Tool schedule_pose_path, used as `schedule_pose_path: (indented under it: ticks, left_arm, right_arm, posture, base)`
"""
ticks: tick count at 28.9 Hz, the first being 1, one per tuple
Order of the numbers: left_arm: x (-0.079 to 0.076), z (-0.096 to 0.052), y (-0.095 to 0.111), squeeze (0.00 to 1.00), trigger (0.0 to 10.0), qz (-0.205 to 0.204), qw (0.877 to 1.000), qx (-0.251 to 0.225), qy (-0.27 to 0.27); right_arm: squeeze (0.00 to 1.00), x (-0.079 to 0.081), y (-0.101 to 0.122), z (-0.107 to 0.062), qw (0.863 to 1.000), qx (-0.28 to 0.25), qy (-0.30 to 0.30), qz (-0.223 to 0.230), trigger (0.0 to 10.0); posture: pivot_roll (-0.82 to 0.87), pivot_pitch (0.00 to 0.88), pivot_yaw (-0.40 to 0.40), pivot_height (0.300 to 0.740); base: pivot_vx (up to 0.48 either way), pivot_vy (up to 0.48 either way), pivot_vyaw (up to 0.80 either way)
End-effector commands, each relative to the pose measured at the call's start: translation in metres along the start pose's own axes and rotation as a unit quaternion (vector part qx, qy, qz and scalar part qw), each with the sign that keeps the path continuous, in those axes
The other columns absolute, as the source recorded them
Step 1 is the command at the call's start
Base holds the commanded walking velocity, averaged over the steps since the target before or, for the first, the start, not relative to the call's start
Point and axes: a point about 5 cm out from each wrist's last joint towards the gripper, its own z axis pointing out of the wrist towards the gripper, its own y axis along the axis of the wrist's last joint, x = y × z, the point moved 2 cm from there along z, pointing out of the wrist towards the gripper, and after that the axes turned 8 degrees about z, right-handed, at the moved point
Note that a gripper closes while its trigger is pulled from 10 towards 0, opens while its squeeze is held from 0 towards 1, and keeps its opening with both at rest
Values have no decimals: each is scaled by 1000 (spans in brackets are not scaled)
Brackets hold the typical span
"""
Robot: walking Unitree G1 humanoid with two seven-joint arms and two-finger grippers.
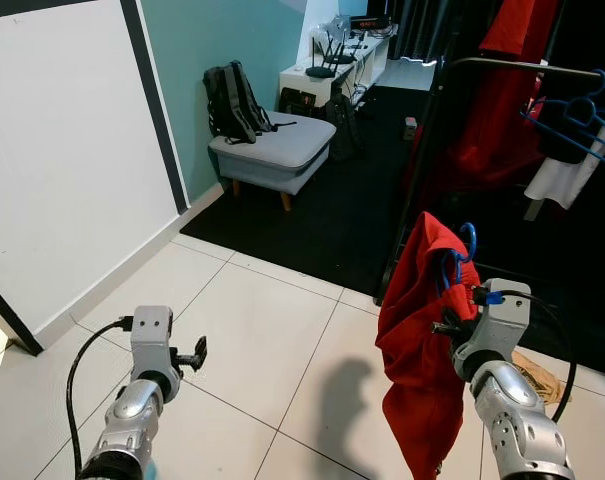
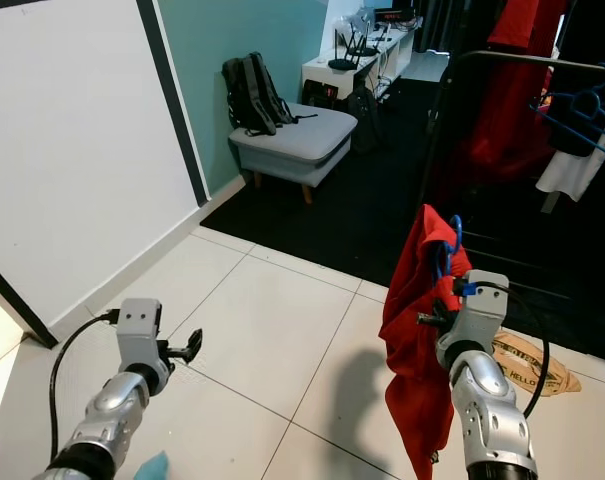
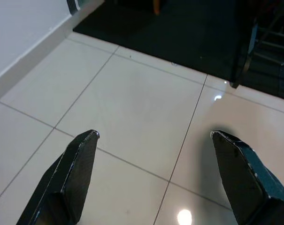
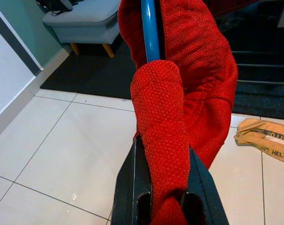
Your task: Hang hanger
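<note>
Left gripper [image 1: 199,352]: held low over the white tiled floor [image 1: 252,340] at near left, jaws spread wide, nothing between them.

Far left: a grey footstool [image 1: 282,150] against the teal wall, carrying a black backpack [image 1: 232,100].

Right gripper [image 4: 166,187]: raised at near right, closed on the red garment [image 1: 422,350] that drapes a blue hanger [image 4: 150,28]; the cloth is pinched between the jaws.

Handling, as judged: the garment is soft, knitted and limp, and light. The hanger appears to be thin, stiff plastic. The grip bears on cloth as much as on the hanger, so slippage within the fabric is a risk. The blue hook [image 1: 467,240] stands clear above the cloth and is the part to present to the rail.

Far right: a dark clothes rail [image 1: 522,68] bearing other blue hangers [image 1: 577,120] and red clothing.

Writing: a tan paper bag [image 4: 266,138] on the floor beside the rail reads "HELLO"; the rest is illegible.
</note>
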Motion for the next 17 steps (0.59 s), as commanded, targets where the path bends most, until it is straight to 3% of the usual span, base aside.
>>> schedule_pose_path:
  ticks: [1,3,6,15,17]
  left_arm:
    - [6,0,0,0,10000,21,1000,3,5]
    - [6,1,-1,0,10000,23,1000,6,7]
    - [6,2,-4,0,10000,-9,1000,12,4]
    - [6,2,-2,0,10000,21,1000,6,6]
    - [3,3,2,0,10000,18,1000,-8,0]
  right_arm:
    - [0,-5,8,3,1000,-22,-2,-3,10000]
    - [0,-11,4,4,1000,-18,-9,-8,10000]
    - [0,-22,-3,5,1000,-10,-19,-16,10000]
    - [0,-23,-3,6,999,-15,-20,-22,10000]
    - [0,-22,-2,8,999,-20,-14,-38,10000]
  posture:
    - [-2,29,15,740]
    - [-1,31,12,740]
    - [-6,35,19,740]
    - [-4,22,29,740]
    - [-10,16,24,740]
  base:
    - [0,0,0]
    - [0,0,0]
    - [0,0,0]
    - [0,0,0]
    - [0,0,-644]
